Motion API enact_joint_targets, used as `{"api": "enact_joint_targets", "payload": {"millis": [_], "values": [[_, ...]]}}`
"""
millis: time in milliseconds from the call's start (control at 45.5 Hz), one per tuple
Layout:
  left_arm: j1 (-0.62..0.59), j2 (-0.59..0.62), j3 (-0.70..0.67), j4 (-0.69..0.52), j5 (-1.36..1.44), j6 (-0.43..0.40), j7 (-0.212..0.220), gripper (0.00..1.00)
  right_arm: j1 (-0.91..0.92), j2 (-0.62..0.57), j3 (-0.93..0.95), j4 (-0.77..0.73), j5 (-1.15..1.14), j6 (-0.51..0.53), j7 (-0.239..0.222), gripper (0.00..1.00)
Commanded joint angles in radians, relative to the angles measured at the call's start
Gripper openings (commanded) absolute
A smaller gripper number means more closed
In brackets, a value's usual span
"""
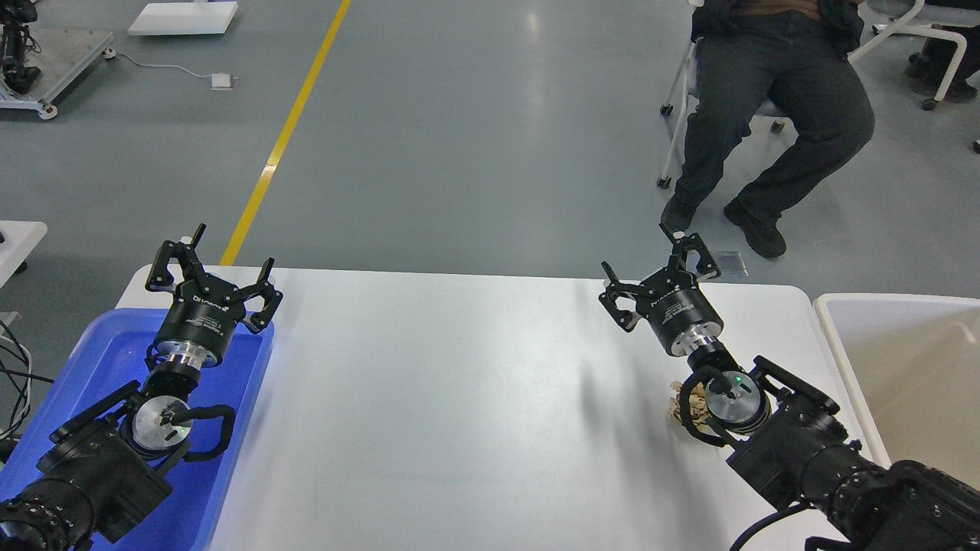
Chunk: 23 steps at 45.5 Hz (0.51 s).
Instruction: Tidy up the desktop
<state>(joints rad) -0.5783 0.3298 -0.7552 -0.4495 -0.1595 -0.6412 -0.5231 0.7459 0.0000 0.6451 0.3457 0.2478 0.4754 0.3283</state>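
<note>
Crumpled paper [684, 404] sits near-right on the white counter [459, 398], half under the right arm; both pincers, left [213, 269] and right [660, 269], hover spread and empty – tidying unfinished, I'd judge

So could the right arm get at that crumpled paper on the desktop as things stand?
Probably yes, but not directly. The crumpled paper lies on the desktop beside the right arm's wrist, partly hidden by it, behind the open right gripper. The arm would need to pull back first.
</note>
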Motion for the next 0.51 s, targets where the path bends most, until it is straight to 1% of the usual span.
{"api": "enact_joint_targets", "payload": {"millis": [0,110,484], "values": [[0.000,0.000,0.001,0.000,0.000,0.000,0.000,1.00,-0.005,0.000,-0.007,0.006,-0.034,0.000,0.000,1.00],[0.000,0.000,0.001,0.000,0.000,0.000,0.000,1.00,-0.008,0.000,-0.005,0.007,-0.065,0.002,0.000,1.00],[0.000,0.000,0.001,0.000,0.000,0.000,0.000,1.00,-0.017,0.000,-0.005,0.013,-0.068,0.003,0.002,1.00]]}}
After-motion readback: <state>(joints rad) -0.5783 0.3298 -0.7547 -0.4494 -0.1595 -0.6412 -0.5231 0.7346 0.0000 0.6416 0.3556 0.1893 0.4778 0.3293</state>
